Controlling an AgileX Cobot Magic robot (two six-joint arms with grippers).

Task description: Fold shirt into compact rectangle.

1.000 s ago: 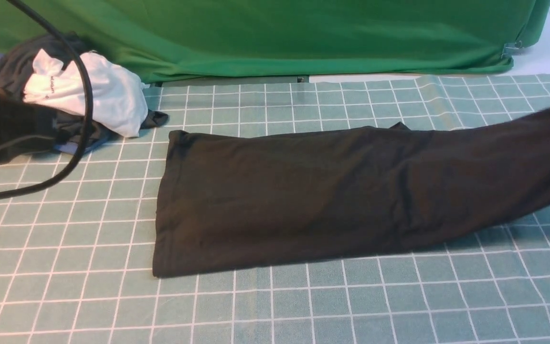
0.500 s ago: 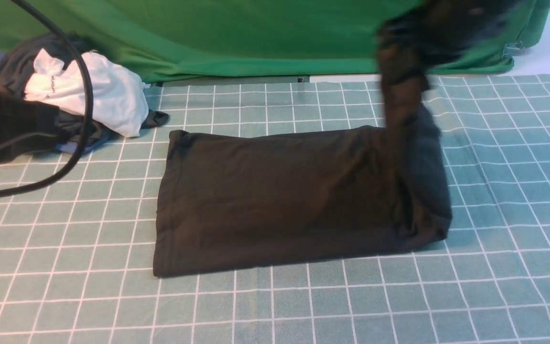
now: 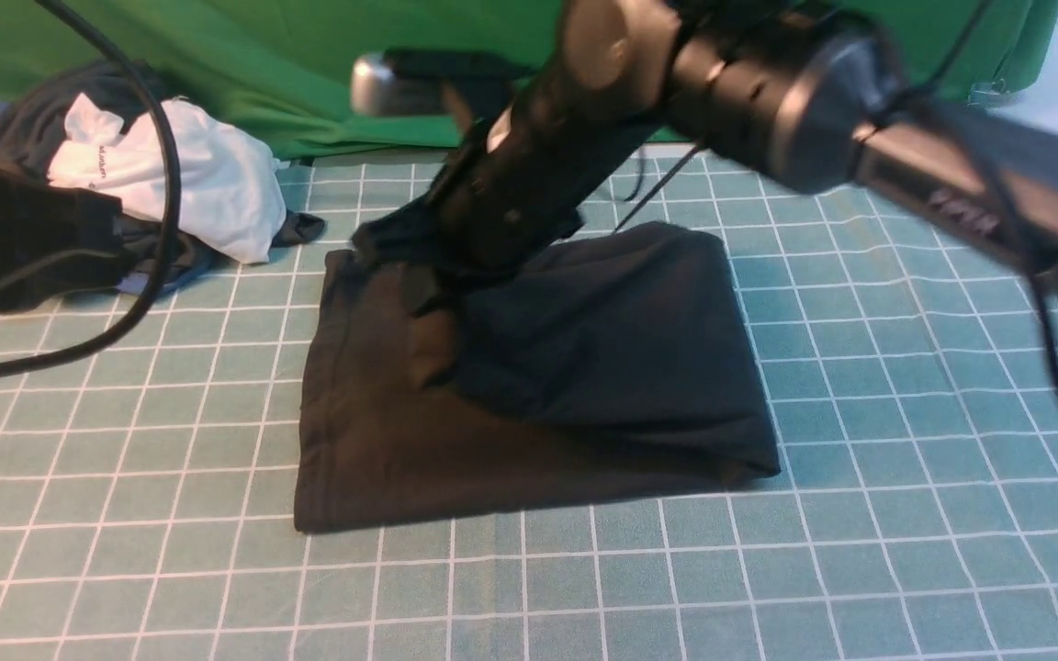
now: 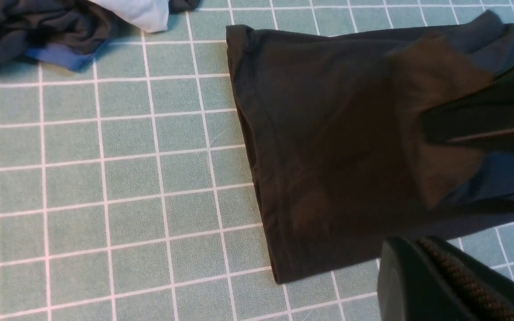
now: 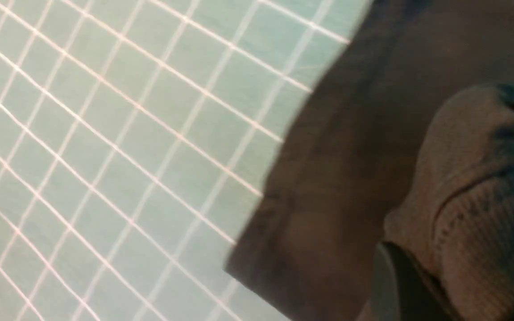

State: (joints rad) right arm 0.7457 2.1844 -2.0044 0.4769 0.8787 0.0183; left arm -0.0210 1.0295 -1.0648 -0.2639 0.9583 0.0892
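— The shirt (image 3: 529, 404) lies mid-mat, its right end folded over leftward; the right gripper (image 3: 419, 275) is pinching that cloth near the far-left corner.

— Right wrist view alone shows ribbed knit bunched up close (image 5: 471, 187); left wrist view shows the stitched hem (image 4: 275, 214).

— Left gripper (image 4: 422, 267) pressed together, holding nothing; teal grid mat (image 3: 125, 459), green drape (image 3: 309, 73) behind, soft clothes pile (image 3: 162, 174) far-left.

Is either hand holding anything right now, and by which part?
The right hand is shut on the black shirt, gripping the end it has folded over toward the hem. The left hand holds nothing.
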